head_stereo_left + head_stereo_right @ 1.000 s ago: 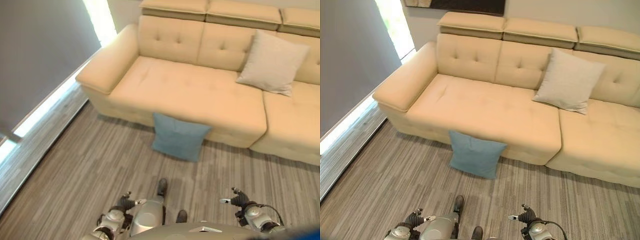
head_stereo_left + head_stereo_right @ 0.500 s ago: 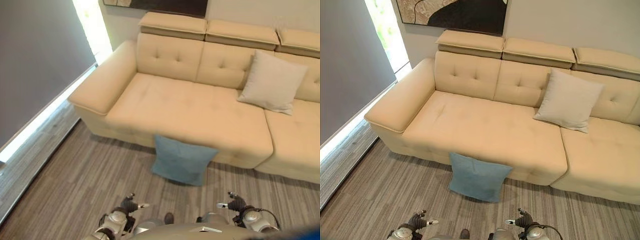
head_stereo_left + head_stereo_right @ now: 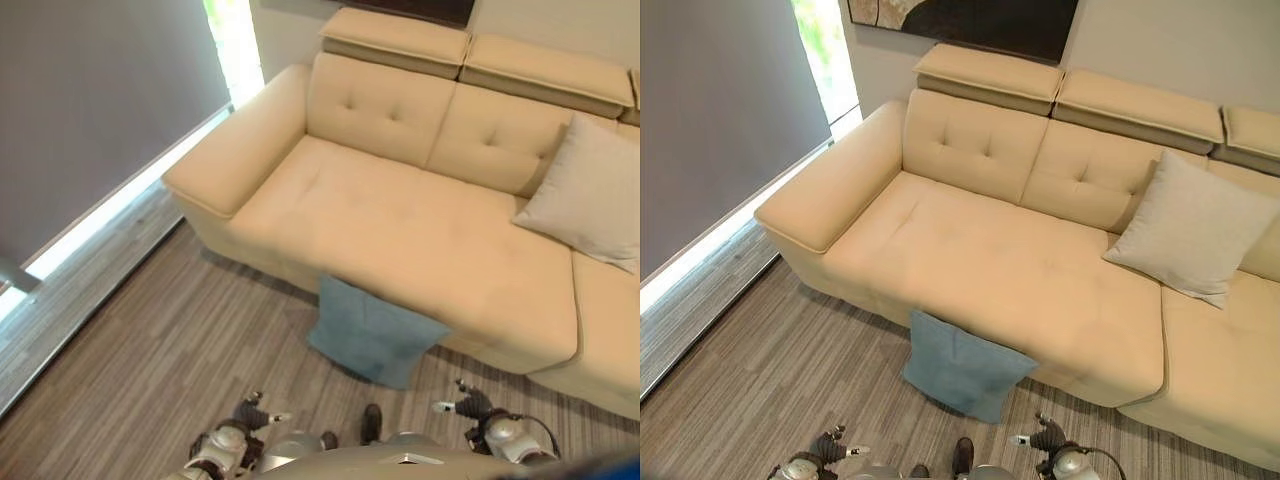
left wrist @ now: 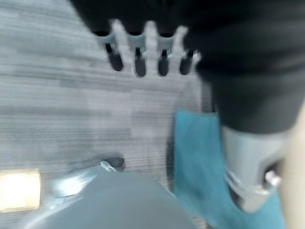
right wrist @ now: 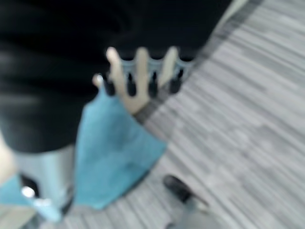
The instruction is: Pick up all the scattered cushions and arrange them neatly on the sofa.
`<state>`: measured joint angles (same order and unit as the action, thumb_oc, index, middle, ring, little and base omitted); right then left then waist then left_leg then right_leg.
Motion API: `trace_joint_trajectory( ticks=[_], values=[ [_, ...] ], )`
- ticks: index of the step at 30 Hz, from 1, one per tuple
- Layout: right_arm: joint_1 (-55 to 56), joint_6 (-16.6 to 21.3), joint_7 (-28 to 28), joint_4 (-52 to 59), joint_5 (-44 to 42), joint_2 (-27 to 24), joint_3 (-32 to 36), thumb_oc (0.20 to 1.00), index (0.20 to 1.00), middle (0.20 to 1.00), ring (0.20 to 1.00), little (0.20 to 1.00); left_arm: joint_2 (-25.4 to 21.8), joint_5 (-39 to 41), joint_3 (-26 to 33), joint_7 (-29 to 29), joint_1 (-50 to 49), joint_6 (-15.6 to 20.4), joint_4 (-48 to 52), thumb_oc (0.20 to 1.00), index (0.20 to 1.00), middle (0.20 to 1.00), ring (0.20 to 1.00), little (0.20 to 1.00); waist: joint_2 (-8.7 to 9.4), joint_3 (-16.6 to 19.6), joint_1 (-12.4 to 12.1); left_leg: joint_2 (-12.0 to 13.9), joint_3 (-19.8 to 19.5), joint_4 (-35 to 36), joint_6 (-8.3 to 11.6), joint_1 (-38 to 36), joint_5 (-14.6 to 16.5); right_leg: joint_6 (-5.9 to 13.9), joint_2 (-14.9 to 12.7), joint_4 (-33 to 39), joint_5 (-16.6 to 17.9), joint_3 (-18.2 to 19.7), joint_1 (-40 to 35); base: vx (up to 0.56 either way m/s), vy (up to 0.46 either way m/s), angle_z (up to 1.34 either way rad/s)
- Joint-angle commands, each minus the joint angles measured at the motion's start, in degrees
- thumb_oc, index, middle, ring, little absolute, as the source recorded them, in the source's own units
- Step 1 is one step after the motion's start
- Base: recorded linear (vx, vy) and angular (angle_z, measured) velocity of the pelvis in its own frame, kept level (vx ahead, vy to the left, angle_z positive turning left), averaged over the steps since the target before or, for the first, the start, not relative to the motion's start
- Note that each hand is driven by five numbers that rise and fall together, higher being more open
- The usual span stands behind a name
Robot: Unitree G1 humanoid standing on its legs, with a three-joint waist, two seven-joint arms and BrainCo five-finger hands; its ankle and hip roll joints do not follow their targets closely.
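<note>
The sofa [image 3: 1000, 260] is a long cream one with tufted backs and a broad arm at the window end; its seat is bare along most of its length. A striped grey floor [image 3: 170, 360] runs in front of it.

A pale cushion [image 3: 1195, 225] already leans upright against the sofa back toward the right. The one left to collect is the blue cushion [image 3: 960, 365], on the floor and propped against the sofa's front, its top edge resting against it and its lower corners splayed on the floor.

It looks light and soft, a plump fabric square that will sag and fold if pinched at one corner. The cloth should give good grip, so slipping is a small worry; nothing about it is fragile. The best hold is probably on two opposite side edges, one hand each, squeezing inward so the filling bunches under the fingers, then lifting it clear of the sofa's front before raising it.

The left hand [image 3: 255, 413] and right hand [image 3: 465, 404] hang low, well short of the blue cushion. In the wrist views the left fingers [image 4: 138, 59] and right fingers [image 5: 143, 71] stand straight in a row, relaxed and holding nothing.
</note>
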<state>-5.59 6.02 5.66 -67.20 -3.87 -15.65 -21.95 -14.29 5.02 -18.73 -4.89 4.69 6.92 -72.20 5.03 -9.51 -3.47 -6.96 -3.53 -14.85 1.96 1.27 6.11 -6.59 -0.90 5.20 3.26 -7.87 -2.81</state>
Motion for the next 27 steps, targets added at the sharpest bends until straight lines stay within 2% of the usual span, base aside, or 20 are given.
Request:
trace_joint_trajectory(
  ticks=[1,2,4,8,11,12,14,15,16,17,23,27],
  values=[
    [0.6,1.2,1.0,1.2,-1.1,-2.9,-0.1,1.000,1.000,1.000,1.000,1.000,3.2,-0.9,-1.3,0.1,1.5,1.2,0.3,1.000,1.000,1.000,1.000,1.000,-0.31,-0.3,0.5,4.9,0.8,4.7,-1.50,3.1,0.2,7.72,0.3,-5.1,-7.7,2.5,-0.3,0.12,0.047,0.04],
    [0.6,1.1,1.2,1.1,-1.1,-3.0,0.1,1.000,1.000,1.000,1.000,1.000,3.2,-0.6,-1.7,-0.1,1.7,1.2,0.5,1.000,1.000,1.000,1.000,1.000,-0.79,-0.3,0.2,5.7,-1.4,7.3,-0.97,4.2,-2.4,7.49,0.6,-5.3,-8.7,3.0,-0.5,0.17,0.072,0.01],
    [0.3,0.9,1.4,1.2,-1.2,-3.1,0.2,1.000,1.000,1.000,1.000,1.000,3.2,-0.1,-2.3,-0.5,2.1,1.3,0.8,1.000,1.000,1.000,1.000,1.000,-1.28,-0.5,-0.3,5.2,-5.0,8.0,-0.28,6.8,-4.6,7.36,0.7,-5.7,-10.0,4.6,-1.3,0.17,0.096,-0.09],
    [0.2,0.9,1.2,1.4,-0.4,-3.3,0.0,1.000,1.000,1.000,1.000,1.000,3.5,0.0,-2.2,-0.2,1.7,1.4,0.8,1.000,1.000,1.000,1.000,1.000,-2.64,0.2,-0.5,4.3,-8.1,9.8,-0.36,5.0,-4.2,8.13,0.0,-6.1,-10.5,7.1,-1.7,0.17,0.149,-0.53],
    [-1.2,0.8,1.4,1.7,-0.3,-3.2,-0.3,1.000,1.000,1.000,1.000,1.000,3.5,0.3,-2.2,-0.4,1.8,1.5,0.7,1.000,1.000,1.000,1.000,1.000,-3.27,-0.5,-0.5,3.7,-6.4,8.8,-1.23,5.4,-3.4,9.45,-1.6,-7.5,-10.2,8.5,0.0,0.02,0.172,-0.75],
    [-3.6,1.0,1.8,2.2,-0.4,-3.2,-0.8,1.000,1.000,1.000,1.000,1.000,3.0,0.9,-2.3,-1.0,2.8,1.8,1.0,1.000,1.000,1.000,1.000,1.000,-3.39,-1.9,-1.1,3.8,-4.1,7.9,-2.01,6.7,-2.6,10.22,-2.3,-8.7,-8.8,9.8,3.4,-0.17,0.140,-0.72],
    [-5.0,1.2,2.4,2.3,-0.3,-3.2,-1.2,1.000,1.000,1.000,1.000,1.000,2.6,1.7,-1.8,-1.5,3.0,2.1,1.3,1.000,1.000,1.000,1.000,1.000,-3.23,-2.8,-1.8,3.9,-1.7,7.1,-2.63,8.0,-1.7,10.70,-3.0,-8.1,-7.6,9.7,5.2,-0.18,0.058,-0.97],
    [-6.2,1.4,2.9,2.5,-0.3,-3.3,-1.4,1.000,1.000,1.000,1.000,1.000,2.2,2.5,-1.4,-2.0,3.4,2.3,1.7,1.000,1.000,1.000,1.000,1.000,-3.39,-3.5,-2.4,4.5,-0.1,6.8,-2.61,8.8,-1.3,11.17,-3.6,-8.4,-6.9,8.5,6.9,-0.12,0.010,-1.23],
    [-6.2,1.4,2.9,2.5,-0.3,-3.3,-1.4,1.000,1.000,1.000,1.000,1.000,2.2,2.5,-1.4,-2.0,3.4,2.3,1.7,1.000,1.000,1.000,1.000,1.000,-3.39,-3.5,-2.4,4.5,-0.1,6.8,-2.61,8.8,-1.3,11.17,-3.6,-8.4,-6.9,8.5,6.9,-0.15,-0.044,-1.09],
    [-6.7,1.8,3.3,2.4,-0.6,-3.6,-1.0,1.000,1.000,1.000,1.000,1.000,1.8,3.6,-0.7,-2.2,3.2,2.8,2.6,1.000,1.000,1.000,1.000,1.000,-3.51,-3.6,-3.9,5.7,2.4,6.7,-2.35,10.0,-1.0,11.95,-5.5,-7.0,-6.2,4.1,7.2,-0.09,-0.078,-0.35],
    [-8.5,3.0,6.7,7.1,-0.7,-6.0,-0.3,1.000,1.000,1.000,1.000,1.000,1.0,6.7,-2.6,-4.4,5.7,4.8,11.3,1.000,1.000,1.000,1.000,1.000,-4.18,-7.7,-2.4,5.3,2.6,4.0,-2.31,14.0,-0.8,11.26,-5.8,-9.7,-5.2,3.7,12.7,-0.13,-0.072,-0.27],
    [-10.6,4.4,11.7,13.8,-2.5,-8.1,1.8,1.000,1.000,1.000,1.000,1.000,0.9,13.6,-3.1,-8.4,9.8,7.5,21.1,1.000,1.000,1.000,1.000,1.000,-5.49,-11.3,-0.3,5.8,2.6,0.2,-2.14,20.4,-1.0,10.22,-5.6,-15.9,-6.3,3.7,21.1,-0.19,-0.054,0.07]
  ],
)
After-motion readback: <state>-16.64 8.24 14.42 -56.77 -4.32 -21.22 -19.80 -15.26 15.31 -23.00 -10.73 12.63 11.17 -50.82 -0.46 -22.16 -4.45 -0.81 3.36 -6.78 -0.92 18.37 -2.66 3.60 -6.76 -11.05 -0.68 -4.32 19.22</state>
